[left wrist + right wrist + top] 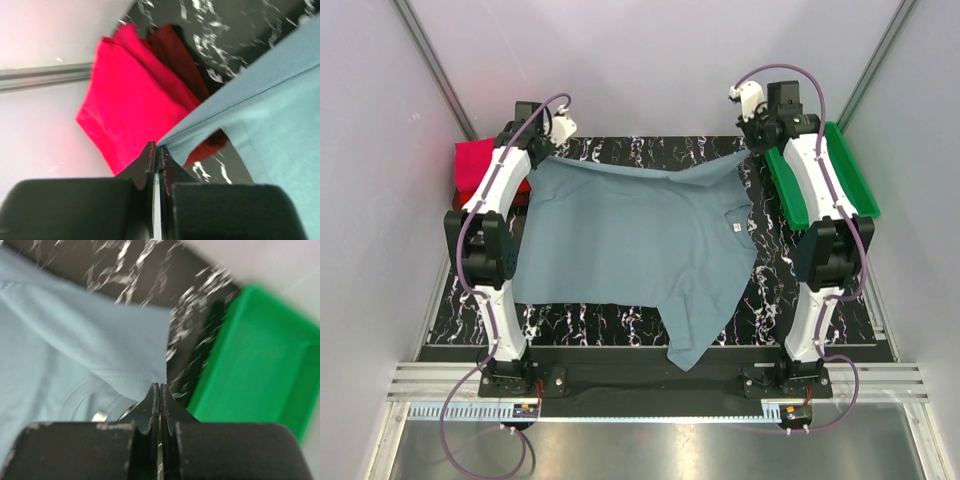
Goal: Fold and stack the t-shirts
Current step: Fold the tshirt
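Where the top view looks down on both arms, each stands up from its base at the near edge and reaches forward to a far corner of the table (770, 300), the left gripper (544, 150) at the far left and the right gripper (752, 142) at the far right. Between them the grey-blue t-shirt (630, 240) is spread across the dark marbled surface, its far edge drawn up towards both grippers, one sleeve hanging over the near edge and the white neck tag (732, 228) showing right of centre. A magenta-pink shirt (475, 160) lies folded at the far left, beside the left arm, and a green tray (850, 180) sits along the right side, partly under the right arm. The left wrist view adds what the top view cannot resolve: the left gripper (156, 147) has its jaws clenched on a hemmed edge of the grey-blue t-shirt (270, 115), which rises off the table, and beneath the magenta-pink shirt (130, 100) a darker red shirt (175, 55) is folded in the same pile. The right wrist view, somewhat blurred, shows the right gripper (159, 387) pinched tight on a corner of the grey-blue t-shirt (60, 330), with the neck tag (100, 416) just below the lifted cloth and the green tray (250, 355) close on the right.
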